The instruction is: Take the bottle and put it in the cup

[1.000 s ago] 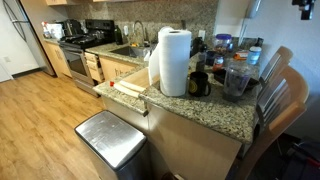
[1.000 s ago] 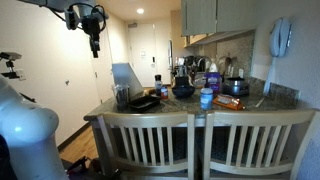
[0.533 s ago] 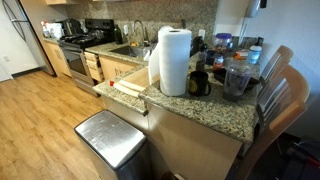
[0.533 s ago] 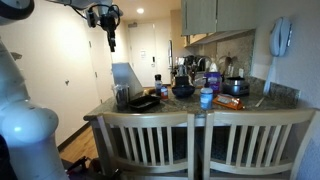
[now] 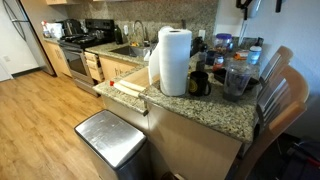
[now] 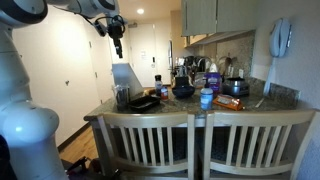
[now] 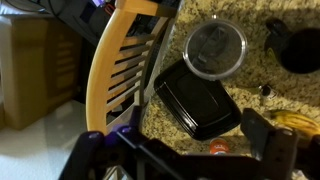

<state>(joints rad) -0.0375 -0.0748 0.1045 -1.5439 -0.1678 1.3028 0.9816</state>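
Your pincer (image 6: 118, 45) has swung closer to the counter (image 6: 170, 109) and now hangs high above it, jaws wide and empty. You have the cup (image 7: 213, 48) underneath; the bottle (image 6: 206, 98) stands untouched by the chairs (image 6: 150, 135), so head there.

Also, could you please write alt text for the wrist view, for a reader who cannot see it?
Looking down from above on a granite counter holding a black tray and a clear round cup. A wooden chair back curves along the counter's left edge, and the gripper shows dark and blurred at the bottom.
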